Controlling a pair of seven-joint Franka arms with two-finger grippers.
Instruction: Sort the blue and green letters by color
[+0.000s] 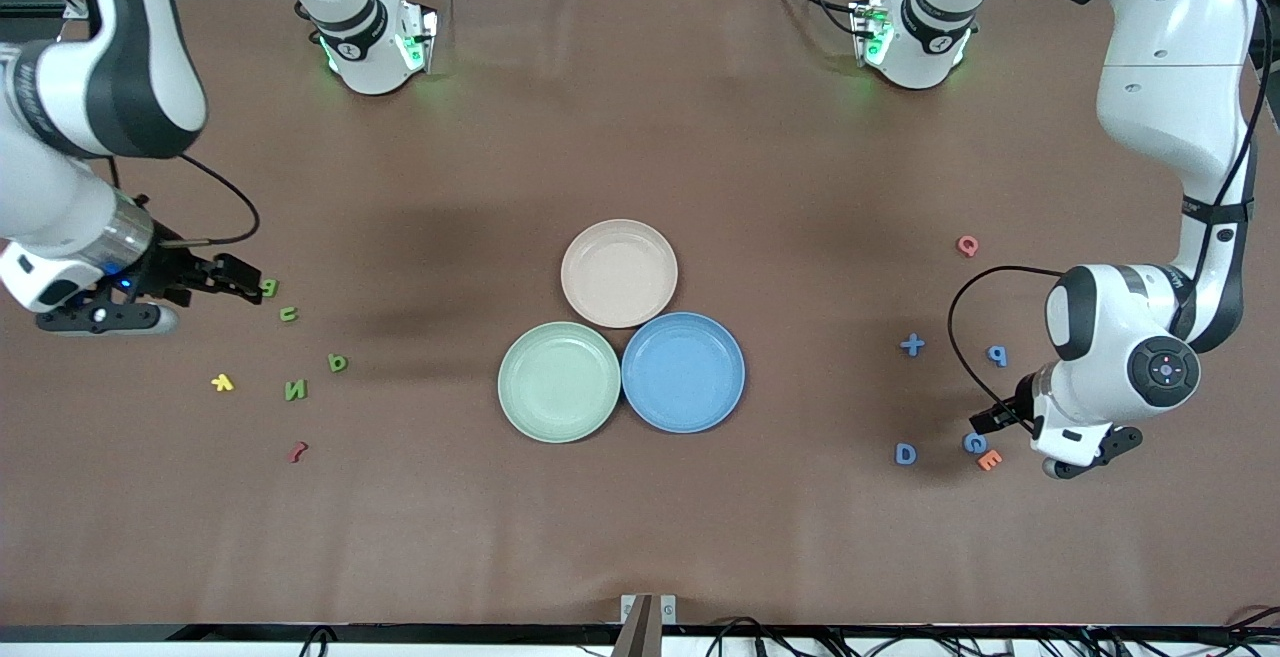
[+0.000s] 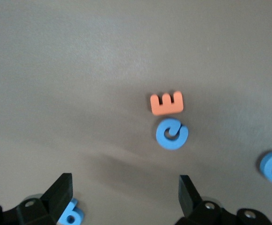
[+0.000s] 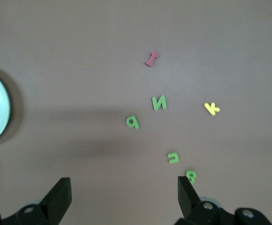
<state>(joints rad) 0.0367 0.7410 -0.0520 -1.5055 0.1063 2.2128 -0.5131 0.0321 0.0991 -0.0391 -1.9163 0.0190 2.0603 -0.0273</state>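
Front view: brown table [image 1: 640,137], cluttered backdrop.

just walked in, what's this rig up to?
Two Franka arms are sorting foam letters by color; nothing is sorted yet. The green plate, blue plate and beige plate sit empty mid-table. The right end effector is open, high above the table near the green B, with the other green letters nearby. The left end effector is open, low beside the blue C and orange E. Neither holds anything.
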